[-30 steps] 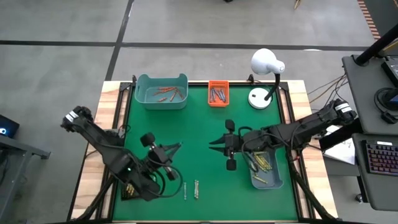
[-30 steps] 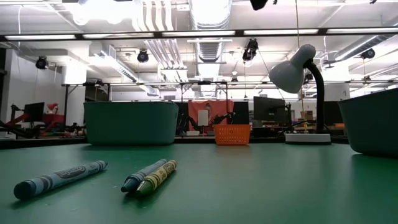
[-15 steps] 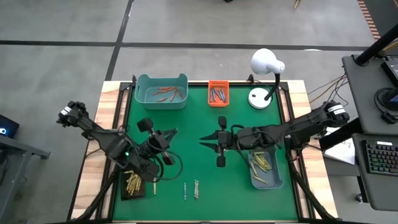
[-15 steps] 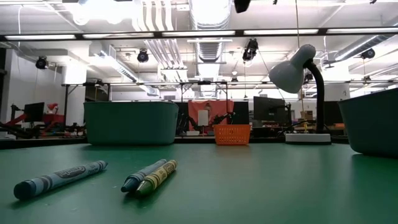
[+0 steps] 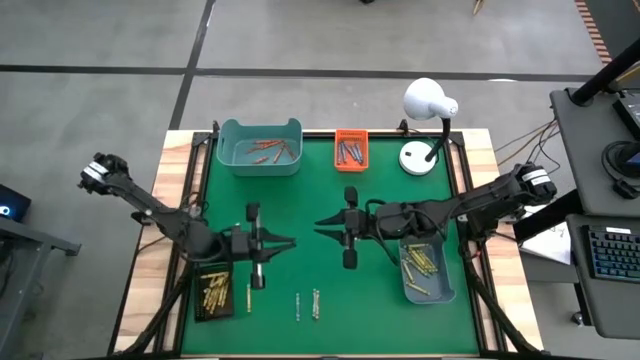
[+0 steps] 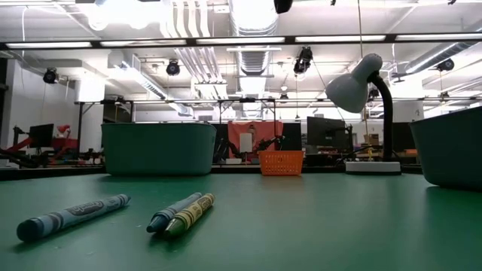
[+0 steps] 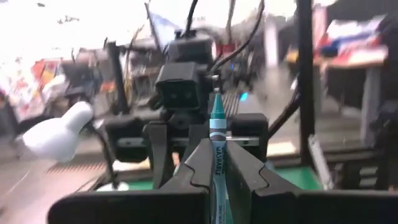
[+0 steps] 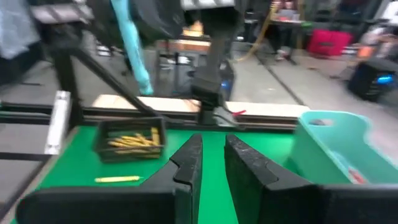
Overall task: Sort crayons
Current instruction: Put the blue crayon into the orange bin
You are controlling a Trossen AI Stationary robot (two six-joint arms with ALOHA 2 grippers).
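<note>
My left gripper (image 5: 288, 243) is at mid-table, pointing level toward the right edge, and is shut on a teal crayon (image 7: 217, 118). The same crayon (image 8: 134, 50) shows in the right wrist view. My right gripper (image 5: 320, 222) faces it from the right, level and open, with nothing between its fingers (image 8: 186, 163). A short gap separates the two grippers. Loose crayons (image 5: 297, 306) (image 5: 316, 303) lie flat on the green mat near the front. A yellow one (image 5: 249, 297) lies beside the black tray (image 5: 212, 292). My left gripper pinches the teal crayon's wrapped shaft (image 7: 217, 163) between its two fingers, which reach in level from the table's left. The crayon stands roughly upright and a little tilted, with its pointed end (image 7: 217, 99) above the fingertips. It is lifted clear of the mat.
A teal bin (image 5: 260, 148) with orange-red crayons and an orange basket (image 5: 350, 150) stand at the far edge. A white lamp (image 5: 428, 105) is at the far right. Another teal bin (image 5: 425, 265) of yellowish crayons sits under the right arm. Three crayons (image 6: 184, 212) lie close to the low camera.
My left gripper has swung up from a downward slant to level, carrying the teal crayon. My right gripper has moved a little toward the left edge, closing the gap to the left gripper.
</note>
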